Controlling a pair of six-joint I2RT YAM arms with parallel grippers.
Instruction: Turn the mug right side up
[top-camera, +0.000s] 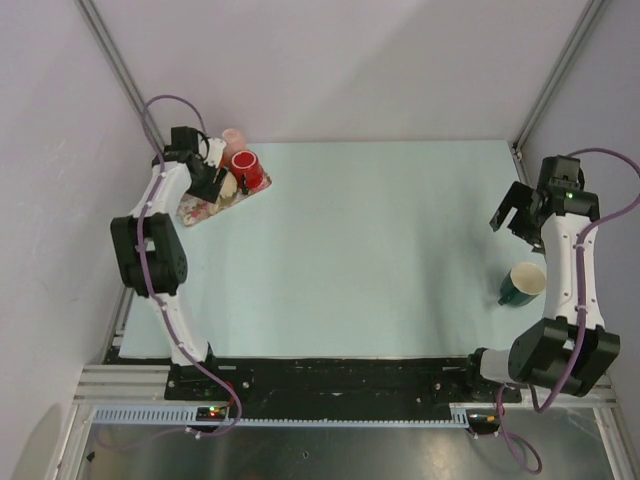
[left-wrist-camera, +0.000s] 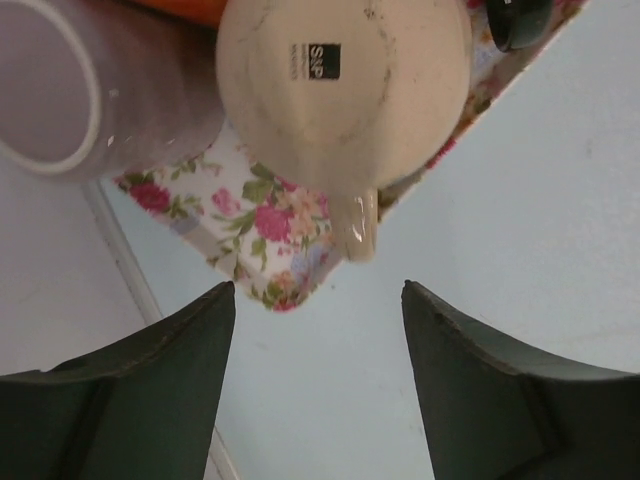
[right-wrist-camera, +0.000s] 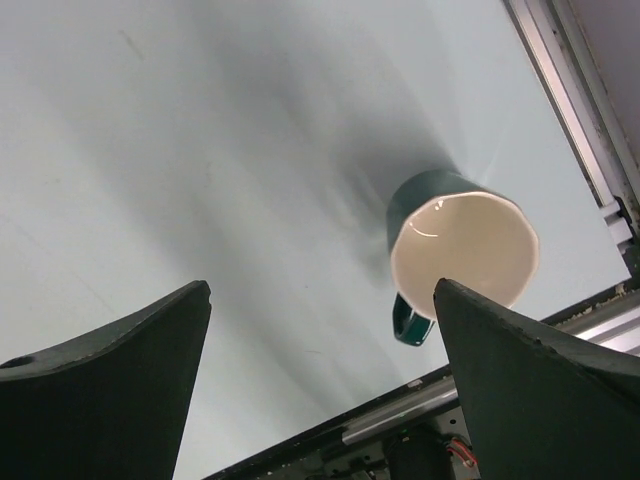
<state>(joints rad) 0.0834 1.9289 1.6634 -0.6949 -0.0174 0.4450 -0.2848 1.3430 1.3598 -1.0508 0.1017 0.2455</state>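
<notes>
A cream mug (left-wrist-camera: 345, 85) stands upside down on a floral tray (left-wrist-camera: 270, 220), its labelled base up and its handle (left-wrist-camera: 362, 225) towards my left gripper. My left gripper (left-wrist-camera: 318, 290) is open and empty, just short of that handle; in the top view it (top-camera: 212, 180) hangs over the tray (top-camera: 198, 211) at the far left. A green mug (right-wrist-camera: 460, 245) with a cream inside stands upright on the table at the right (top-camera: 523, 283). My right gripper (right-wrist-camera: 322, 290) is open and empty, raised above the table beyond the green mug (top-camera: 512, 215).
A pale pink mug (left-wrist-camera: 60, 85) and a red mug (top-camera: 248, 168) share the tray with the cream mug. The side walls and metal frame rails stand close to both grippers. The black base rail (top-camera: 340, 380) runs along the near edge.
</notes>
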